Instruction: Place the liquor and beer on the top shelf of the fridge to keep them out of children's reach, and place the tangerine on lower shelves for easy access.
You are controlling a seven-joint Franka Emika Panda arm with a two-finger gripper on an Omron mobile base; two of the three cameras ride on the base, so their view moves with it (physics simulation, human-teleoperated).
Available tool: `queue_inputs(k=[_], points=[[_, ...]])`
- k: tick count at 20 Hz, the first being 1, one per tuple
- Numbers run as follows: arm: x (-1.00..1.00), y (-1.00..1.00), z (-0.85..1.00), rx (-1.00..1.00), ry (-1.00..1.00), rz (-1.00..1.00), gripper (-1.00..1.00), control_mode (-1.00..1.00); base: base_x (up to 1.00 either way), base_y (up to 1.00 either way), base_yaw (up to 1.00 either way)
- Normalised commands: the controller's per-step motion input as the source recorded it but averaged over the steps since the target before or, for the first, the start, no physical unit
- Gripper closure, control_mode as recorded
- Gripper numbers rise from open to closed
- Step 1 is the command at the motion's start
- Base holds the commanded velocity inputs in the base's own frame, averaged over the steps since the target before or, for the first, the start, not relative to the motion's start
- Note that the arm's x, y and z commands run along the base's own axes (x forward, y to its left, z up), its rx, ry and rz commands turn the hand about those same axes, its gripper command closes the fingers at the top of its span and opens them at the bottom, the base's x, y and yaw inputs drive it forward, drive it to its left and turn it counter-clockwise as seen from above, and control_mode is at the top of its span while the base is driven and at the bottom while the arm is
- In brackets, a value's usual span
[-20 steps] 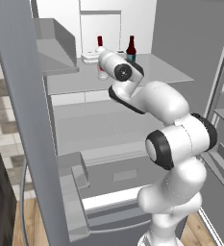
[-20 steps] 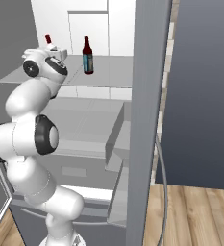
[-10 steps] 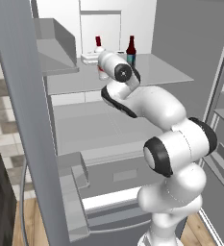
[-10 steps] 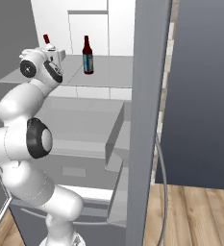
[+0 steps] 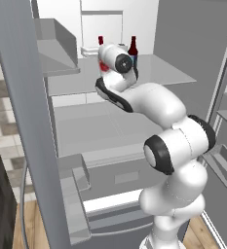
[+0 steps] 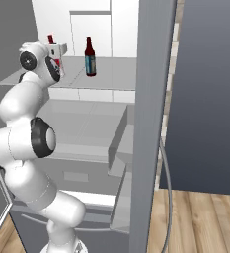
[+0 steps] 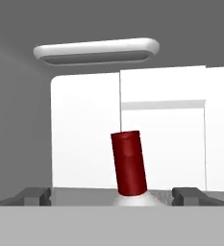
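The liquor (image 7: 129, 163) stands on the fridge's (image 6: 151, 99) top shelf (image 5: 159, 73) just beside the beer (image 6: 90, 56), both high up, presumably beyond children's reach. The gripper (image 7: 111, 194) sits at the liquor's red cap with fingers spread either side, pinching nothing. The shelf is plain pale grey against a white back wall (image 7: 84, 134).

On the top shelf (image 6: 111, 74), the liquor (image 7: 129, 163) and beer (image 6: 90, 57) stand around the middle, obstructing that zone, while the front edge and right side remain free for passage.
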Motion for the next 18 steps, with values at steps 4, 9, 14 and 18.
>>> queue_inputs(k=[4,9,14,18], points=[[0.13,-0.01,0.43,0.00,0.02,0.00,-1.00,-1.00,0.00,0.00,0.00],[0.05,-0.05,0.23,0.00,0.03,0.00,-1.00,-1.00,0.00,0.00,0.00],[-0.03,-0.03,0.00,0.00,0.04,0.00,-1.00,-1.00,0.00,0.00,0.00],[-0.34,-0.03,0.00,0.00,0.01,0.00,-1.00,-1.00,0.00,0.00,0.00]])
